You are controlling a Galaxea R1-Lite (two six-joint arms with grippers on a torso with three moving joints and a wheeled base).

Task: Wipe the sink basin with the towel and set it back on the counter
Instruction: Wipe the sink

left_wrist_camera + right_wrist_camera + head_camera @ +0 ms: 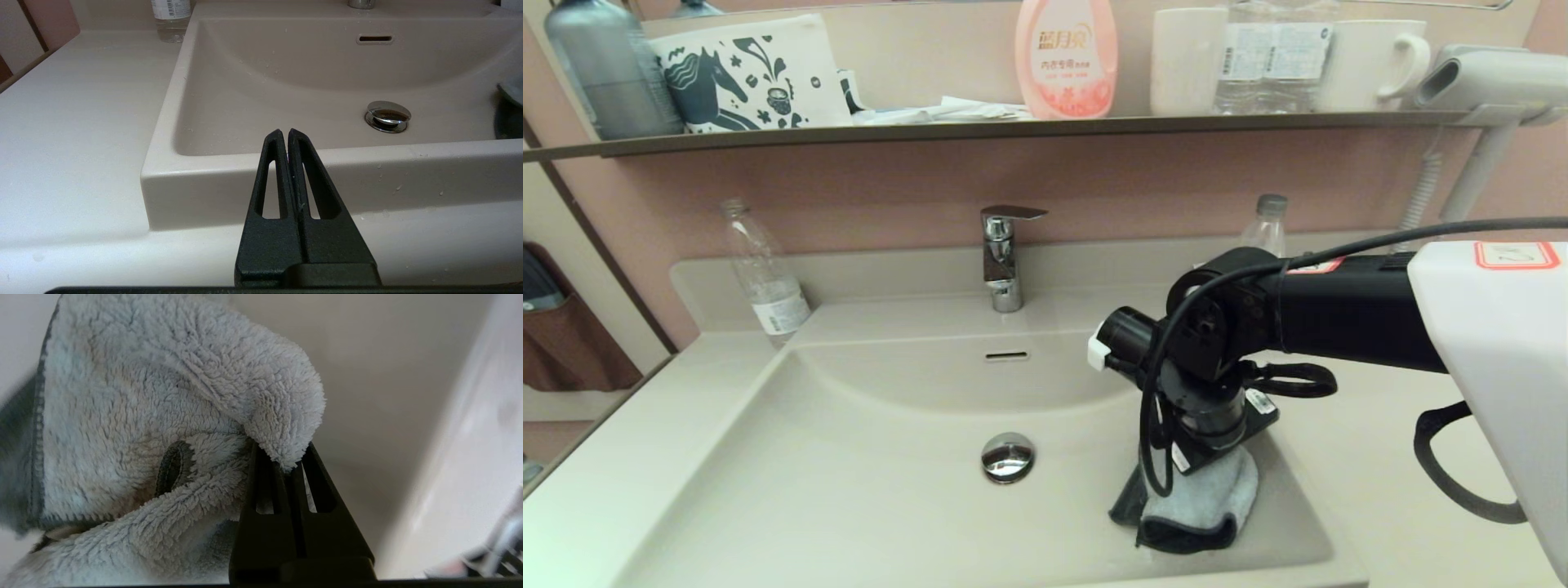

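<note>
Head view is showing one towel (1205, 502) lying in one sink basin (849, 490), two bottles (764, 278) standing on the tabletop (1380, 457). Right pincer (292, 465) is clamping the towel; left pincer (284, 136) is sitting closed, empty.

Right arm (1339, 314) blk w/ white shell, red-edged labels, looped blk cables.

The right gripper (291, 463) has its jaws closed on a fold of the towel (163, 416). Pale basin wall (388, 396) lies behind.
</note>
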